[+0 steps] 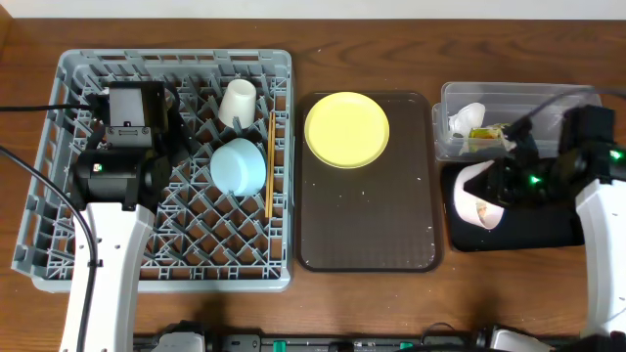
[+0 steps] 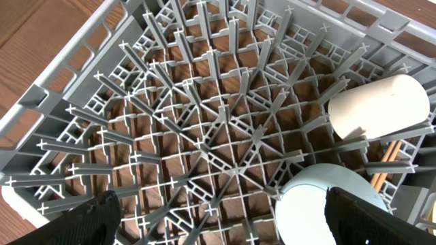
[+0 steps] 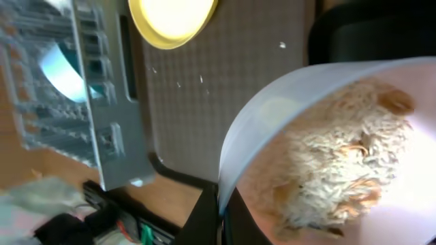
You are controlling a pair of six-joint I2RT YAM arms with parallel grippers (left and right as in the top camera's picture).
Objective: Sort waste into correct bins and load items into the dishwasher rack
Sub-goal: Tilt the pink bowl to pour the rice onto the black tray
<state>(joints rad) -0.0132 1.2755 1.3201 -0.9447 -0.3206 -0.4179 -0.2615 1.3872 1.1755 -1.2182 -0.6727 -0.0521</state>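
wooden table holds grey dishwasher rack and brown tray.

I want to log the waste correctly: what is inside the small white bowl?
Pale beige food crumbs lie heaped inside the small white bowl. They cover its bottom, so nothing beneath them shows.

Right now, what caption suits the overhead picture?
Right claw holds a small white bowl of crumbs tilted over the black tray; left claw hovers above the rack with blue bowl, cup and chopsticks.
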